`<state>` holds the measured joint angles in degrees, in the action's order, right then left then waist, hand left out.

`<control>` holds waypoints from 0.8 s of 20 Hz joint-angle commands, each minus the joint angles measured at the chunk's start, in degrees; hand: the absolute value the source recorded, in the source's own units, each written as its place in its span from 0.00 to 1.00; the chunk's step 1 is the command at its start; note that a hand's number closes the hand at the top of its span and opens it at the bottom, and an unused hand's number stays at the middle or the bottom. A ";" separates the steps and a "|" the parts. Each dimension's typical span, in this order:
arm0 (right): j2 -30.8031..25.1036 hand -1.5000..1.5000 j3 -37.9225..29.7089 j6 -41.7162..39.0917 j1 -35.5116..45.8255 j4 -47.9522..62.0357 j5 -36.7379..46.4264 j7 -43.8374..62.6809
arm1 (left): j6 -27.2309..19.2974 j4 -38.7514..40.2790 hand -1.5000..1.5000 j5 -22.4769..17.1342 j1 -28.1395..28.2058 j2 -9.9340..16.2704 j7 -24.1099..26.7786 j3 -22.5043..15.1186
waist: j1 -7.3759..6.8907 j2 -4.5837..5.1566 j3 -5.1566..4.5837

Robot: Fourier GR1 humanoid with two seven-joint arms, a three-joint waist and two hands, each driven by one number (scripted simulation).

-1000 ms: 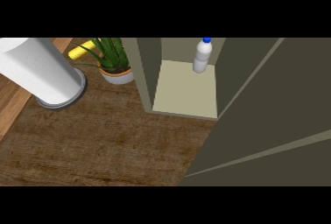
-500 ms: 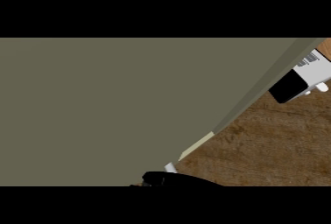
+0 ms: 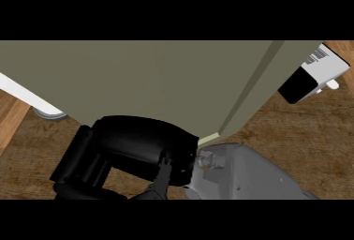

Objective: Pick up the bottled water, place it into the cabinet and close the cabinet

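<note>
Item: cabinet door point(image 3: 152, 79), olive-grey, filling the view above the hand and still well ajar; a pale sliver of the cabinet floor point(image 3: 208, 138) showed just to the right of the hand, at the door's lower corner. Right hand point(image 3: 135, 150), black, set against the foot of the door, judged the right one from its grey forearm point(image 3: 256, 176) running off to the lower right; its fingers were bent and parted, not closed in a fist. Left hand: not seen. Bottled water: out of sight, judged to be behind the door and above the hand, inside the cabinet. Floor point(image 3: 304, 140), brown wood, to the right of the hand and below it. White drum point(image 3: 27, 99) on a grey foot, up and to the left of the hand; white and black appliance point(image 3: 311, 75), well up and to the right. Risks, as judgement: the door might stop short of closing if the push ended early or slid off its lower edge, and a hard swing might rock the bottle inside. Changes: a second ago the cabinet stood open with the bottle upright at the back of its floor and no hand in view; half a second ago only a scrap of black showed at the lower edge, where the whole hand and forearm now lay against the door.
</note>
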<state>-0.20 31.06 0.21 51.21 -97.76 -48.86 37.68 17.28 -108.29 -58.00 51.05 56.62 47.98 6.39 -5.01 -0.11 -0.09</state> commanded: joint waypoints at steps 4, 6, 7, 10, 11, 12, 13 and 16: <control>0.20 1.00 -4.97 -1.24 4.99 11.68 -6.60 -0.71 | 4.80 -0.61 0.00 1.27 5.54 -3.63 0.13 5.24 | 2.63 0.09 0.11; -0.27 1.00 -7.47 -5.13 1.04 12.78 -4.84 -0.81 | 7.19 -4.05 0.00 -0.93 10.82 -3.90 -0.17 9.84 | 2.38 -0.02 0.21; -1.37 1.00 -9.57 -10.06 1.46 17.47 -5.70 -2.01 | 6.81 -1.78 0.00 2.68 8.31 -5.92 0.77 7.43 | 2.55 0.24 0.13; -2.99 1.00 -11.86 -14.29 -0.53 21.78 -4.87 -4.63 | 8.12 -1.24 0.00 1.98 8.35 -7.55 -0.32 8.30 | 2.98 0.38 0.12; -4.44 1.00 -12.39 -9.26 -0.49 13.77 -7.27 1.57 | 6.95 -2.92 0.00 1.34 8.87 -8.44 -2.24 9.05 | 4.16 -0.04 0.15; -3.18 1.00 -11.71 -13.78 -0.04 20.80 -3.62 -3.21 | 9.24 -1.11 0.00 1.35 7.65 -8.34 -2.28 9.49 | 3.62 0.20 0.11; -3.10 1.00 -14.42 -11.89 1.39 23.29 -2.83 -5.19 | 7.23 0.00 0.00 1.31 5.12 -8.15 -3.02 8.97 | 3.84 0.34 0.08; -3.21 1.00 -16.72 -16.12 2.28 29.63 -0.51 -10.05 | 9.92 -0.67 0.00 2.80 7.05 -10.42 -2.83 10.32 | 3.12 0.34 0.09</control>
<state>-3.17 17.32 -12.31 52.71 -74.68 -51.73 32.23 23.01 -110.14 -56.17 58.43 48.14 43.98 15.72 -1.80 0.11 0.02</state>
